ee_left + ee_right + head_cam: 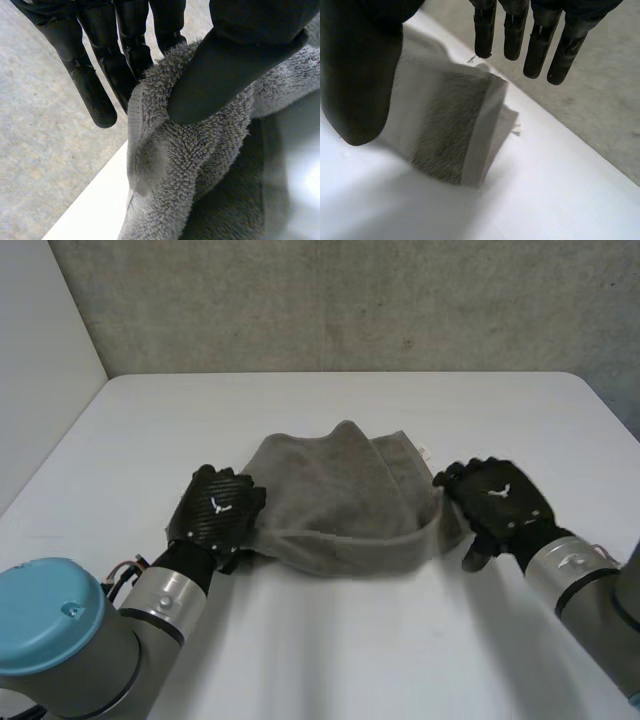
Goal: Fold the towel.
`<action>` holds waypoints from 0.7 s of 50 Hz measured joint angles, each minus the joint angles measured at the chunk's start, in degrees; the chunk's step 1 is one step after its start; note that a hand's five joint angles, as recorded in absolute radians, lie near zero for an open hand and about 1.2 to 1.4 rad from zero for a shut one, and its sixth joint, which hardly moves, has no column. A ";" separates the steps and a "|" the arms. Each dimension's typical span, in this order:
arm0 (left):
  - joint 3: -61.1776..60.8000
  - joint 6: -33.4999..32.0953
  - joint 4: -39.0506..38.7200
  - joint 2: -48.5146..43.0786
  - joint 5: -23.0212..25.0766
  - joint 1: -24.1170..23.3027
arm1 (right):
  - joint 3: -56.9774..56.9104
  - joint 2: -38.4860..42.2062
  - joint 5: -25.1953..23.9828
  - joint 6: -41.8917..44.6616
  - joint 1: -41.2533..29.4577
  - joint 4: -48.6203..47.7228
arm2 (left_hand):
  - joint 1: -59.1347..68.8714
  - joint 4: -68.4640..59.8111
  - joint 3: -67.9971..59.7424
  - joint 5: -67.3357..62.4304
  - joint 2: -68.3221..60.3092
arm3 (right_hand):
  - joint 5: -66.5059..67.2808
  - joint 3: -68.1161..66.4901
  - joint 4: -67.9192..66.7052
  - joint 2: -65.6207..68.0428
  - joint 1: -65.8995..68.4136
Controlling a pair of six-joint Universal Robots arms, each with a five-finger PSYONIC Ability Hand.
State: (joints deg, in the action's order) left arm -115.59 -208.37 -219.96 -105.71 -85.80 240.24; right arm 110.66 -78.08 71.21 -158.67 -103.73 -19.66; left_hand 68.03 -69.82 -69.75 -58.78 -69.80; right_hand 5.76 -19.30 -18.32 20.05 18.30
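Left wrist view: the left hand (pixel 230 60) is clamped on the grey towel (pixel 200 165), thumb squeezing the hem vs. the fingers. From the head view the towel lies bunched on the white table (pixel 350 660) between both hands, one layer lapped over, w/ the left hand at one end. The right hand (pixel 495 502) sits just beside the opposite end, fingers straight & thumb apart, gripping nothing; that corner lies between its thumb & fingertips. Imo the right should pinch the hem first, then both lift together, edge kept taut so the corners line up.
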 measured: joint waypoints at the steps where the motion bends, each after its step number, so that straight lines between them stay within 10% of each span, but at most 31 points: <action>1: -0.04 0.03 -0.11 0.14 -0.01 0.00 | 0.18 -0.25 -0.08 -1.19 0.33 -0.39 | 0.00 0.00 0.00 0.00 0.00 | 0.01 0.00 0.00 0.00 0.00; 35: -3.19 0.03 -1.65 2.49 0.10 -0.03 | 1.54 -2.71 -2.15 7.55 0.44 7.99 | 0.00 0.00 0.00 0.00 0.00 | 0.03 0.00 0.00 0.00 0.01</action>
State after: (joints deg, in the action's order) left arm -118.78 -208.34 -221.61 -103.22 -85.70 240.20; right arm 112.20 -80.79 69.06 -151.12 -103.30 -11.68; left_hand 68.03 -69.82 -69.75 -58.78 -69.81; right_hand 5.80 -19.30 -18.32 20.05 18.31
